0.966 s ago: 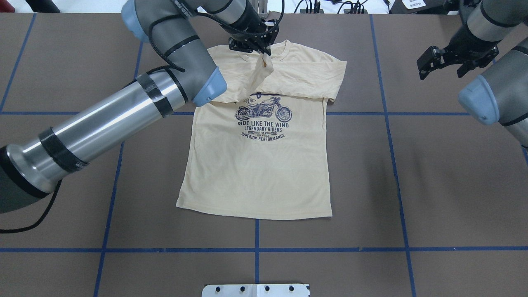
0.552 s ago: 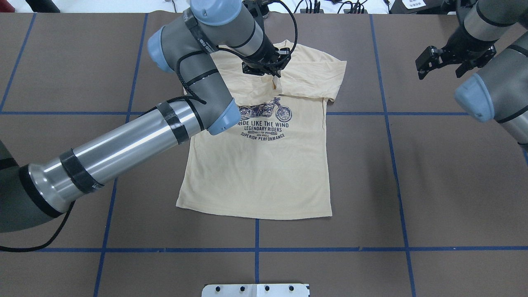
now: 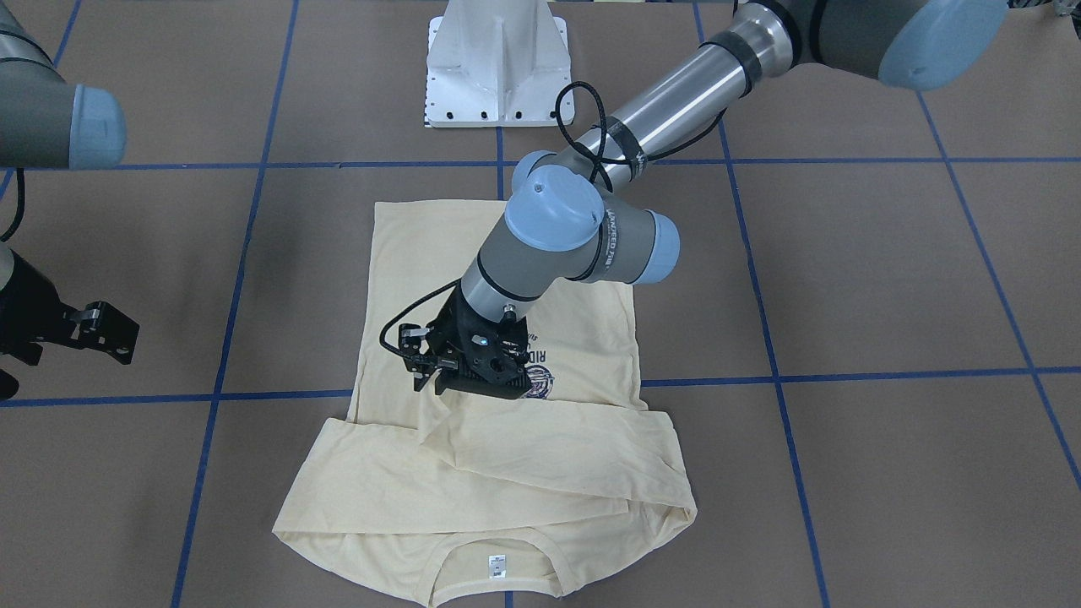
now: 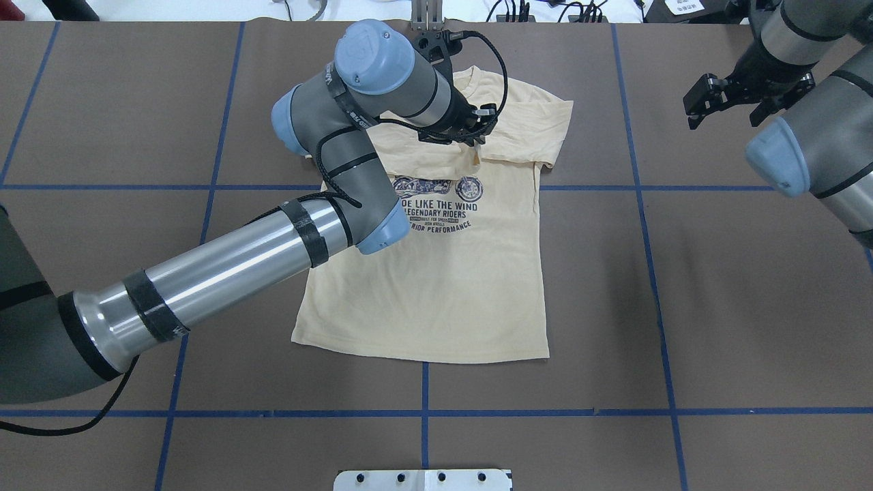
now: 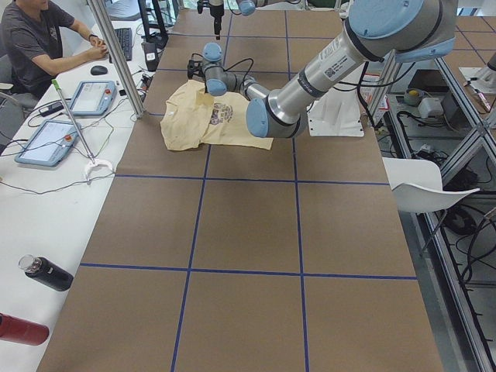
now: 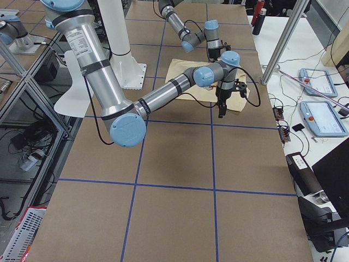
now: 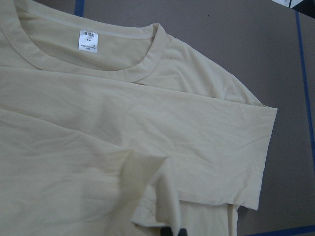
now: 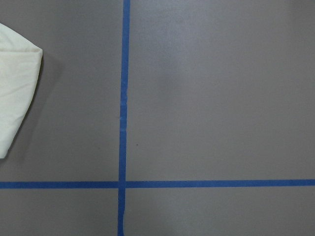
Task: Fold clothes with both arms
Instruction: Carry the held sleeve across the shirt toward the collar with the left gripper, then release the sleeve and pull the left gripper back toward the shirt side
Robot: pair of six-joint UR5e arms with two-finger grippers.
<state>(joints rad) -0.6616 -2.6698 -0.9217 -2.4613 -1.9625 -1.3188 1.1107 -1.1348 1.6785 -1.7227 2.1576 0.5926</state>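
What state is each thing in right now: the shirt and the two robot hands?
T-shirt: flat on the table, print up, sleeve fabric folded across the chest.
Left hand: opening to let go of a fold of the T-shirt, low over its chest.
Right hand: open, empty, off to the side of the T-shirt.

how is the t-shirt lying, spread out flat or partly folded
Partly folded: sleeve fabric lies folded over the chest of the T-shirt, covering the top of its motorcycle print; the lower body lies flat.
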